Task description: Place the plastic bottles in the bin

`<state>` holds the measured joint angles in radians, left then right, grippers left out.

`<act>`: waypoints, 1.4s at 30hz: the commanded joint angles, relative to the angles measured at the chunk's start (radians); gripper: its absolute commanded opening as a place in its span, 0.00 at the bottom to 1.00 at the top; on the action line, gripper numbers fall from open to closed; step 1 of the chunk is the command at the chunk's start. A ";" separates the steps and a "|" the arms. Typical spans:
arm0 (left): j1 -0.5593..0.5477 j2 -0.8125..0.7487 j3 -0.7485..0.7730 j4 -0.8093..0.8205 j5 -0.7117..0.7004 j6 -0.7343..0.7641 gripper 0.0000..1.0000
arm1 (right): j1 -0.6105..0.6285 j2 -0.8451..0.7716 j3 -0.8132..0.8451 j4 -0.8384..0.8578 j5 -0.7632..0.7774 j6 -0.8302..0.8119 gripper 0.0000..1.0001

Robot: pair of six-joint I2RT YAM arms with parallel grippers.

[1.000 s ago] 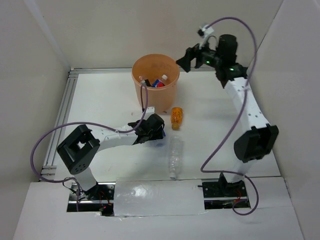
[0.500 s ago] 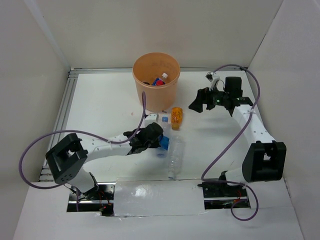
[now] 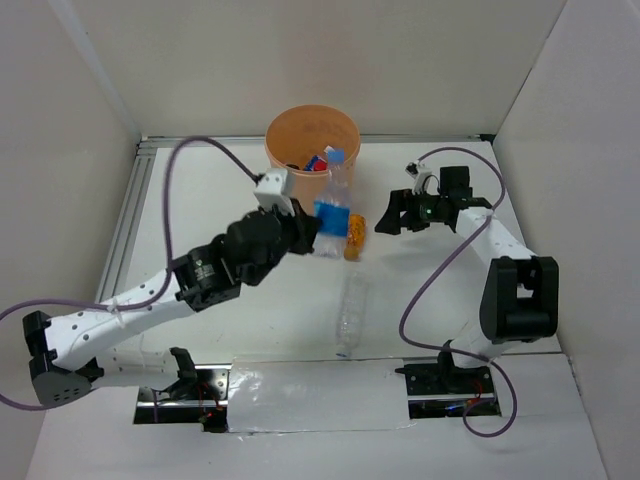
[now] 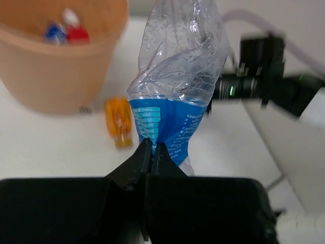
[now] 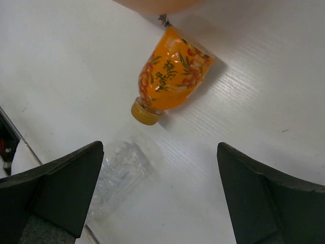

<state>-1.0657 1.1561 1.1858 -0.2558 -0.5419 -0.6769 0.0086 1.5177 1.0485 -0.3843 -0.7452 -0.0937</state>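
My left gripper is shut on the blue label of a crumpled clear plastic bottle. It holds that bottle upright above the table, just in front of the orange-peach bin. Red and blue bottles lie inside the bin. An orange bottle lies on the table by the bin's base. A plain clear bottle lies nearer the arms. To the right of the orange bottle my right gripper stands open and holds nothing.
White walls enclose the table on the left, back and right. A metal rail runs along the left edge. Purple cables loop from both arms above the table.
My left gripper has shut on the blue-label bottle and lifted it from the table toward the bin. The right gripper has come down from beside the bin toward the orange bottle.
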 commanded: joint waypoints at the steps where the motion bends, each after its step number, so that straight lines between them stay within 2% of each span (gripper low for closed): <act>1: 0.076 0.052 0.127 0.145 -0.111 0.171 0.00 | 0.005 0.032 0.019 0.022 0.004 0.029 0.99; 7: 0.248 0.226 0.283 0.378 -0.165 0.201 0.00 | 0.014 0.035 0.028 0.013 0.004 0.029 0.99; 10: 0.323 0.368 0.380 0.363 -0.197 0.177 0.00 | 0.024 0.035 0.039 0.022 -0.005 0.041 0.99; 12: 0.360 0.433 0.458 0.319 -0.207 0.134 0.05 | 0.047 0.044 0.048 0.036 -0.016 0.064 0.99; 14: 0.409 0.502 0.489 0.319 -0.188 0.134 0.17 | 0.079 0.081 0.076 0.036 -0.016 0.077 0.99; 15: 0.435 0.523 0.503 0.319 -0.175 0.134 0.41 | 0.088 0.091 0.085 0.036 -0.016 0.077 0.99; 16: 0.446 0.568 0.544 0.293 -0.158 0.134 0.56 | 0.103 0.101 0.097 0.048 -0.007 0.086 0.99; 17: 0.464 0.589 0.572 0.271 -0.130 0.125 0.79 | 0.103 0.114 0.097 0.064 -0.006 0.086 0.99; 19: 0.476 0.626 0.621 0.241 -0.115 0.125 0.82 | 0.116 0.130 0.107 0.076 -0.006 0.098 0.99; 22: 0.477 0.637 0.667 0.239 -0.066 0.151 0.95 | 0.125 0.168 0.107 0.102 -0.006 0.117 0.99; 24: 0.477 0.596 0.667 0.248 -0.056 0.180 0.95 | 0.136 0.197 0.116 0.122 -0.016 0.137 0.99; 26: 0.434 0.544 0.631 0.248 -0.056 0.210 0.95 | 0.145 0.229 0.125 0.153 -0.016 0.152 0.99; 29: 0.348 0.374 0.462 0.273 -0.056 0.247 0.95 | 0.203 0.277 0.148 0.182 0.081 0.190 0.99; 31: 0.297 0.274 0.287 0.259 -0.056 0.257 0.95 | 0.223 0.300 0.148 0.211 0.150 0.215 0.99; 32: 0.242 0.179 0.231 0.238 -0.056 0.217 0.95 | 0.238 0.324 0.148 0.240 0.167 0.241 0.99; 34: 0.182 0.093 0.059 0.155 -0.066 0.179 0.95 | 0.254 0.357 0.171 0.252 0.207 0.250 0.99; 35: 0.106 0.020 0.005 0.118 -0.114 0.110 0.97 | 0.267 0.390 0.191 0.252 0.225 0.274 0.99; 36: 0.070 -0.011 -0.097 0.080 -0.115 0.081 0.97 | 0.277 0.407 0.203 0.252 0.254 0.285 0.99; 38: -0.044 -0.061 -0.184 -0.021 -0.176 0.013 0.97 | 0.286 0.436 0.217 0.223 0.343 0.305 0.98; 39: -0.080 -0.090 -0.213 -0.063 -0.190 -0.083 0.97 | 0.286 0.447 0.217 0.223 0.362 0.317 0.96; 41: -0.161 -0.099 -0.293 -0.114 -0.190 -0.142 0.98 | 0.286 0.447 0.208 0.232 0.394 0.318 0.90; 42: -0.183 -0.099 -0.331 -0.114 -0.190 -0.211 0.98 | 0.286 0.447 0.196 0.232 0.394 0.318 0.81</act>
<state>-1.1778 1.0557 0.9333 -0.2588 -0.6769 -0.6922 0.2951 1.9530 1.2373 -0.1837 -0.4511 0.1917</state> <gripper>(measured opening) 0.976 0.850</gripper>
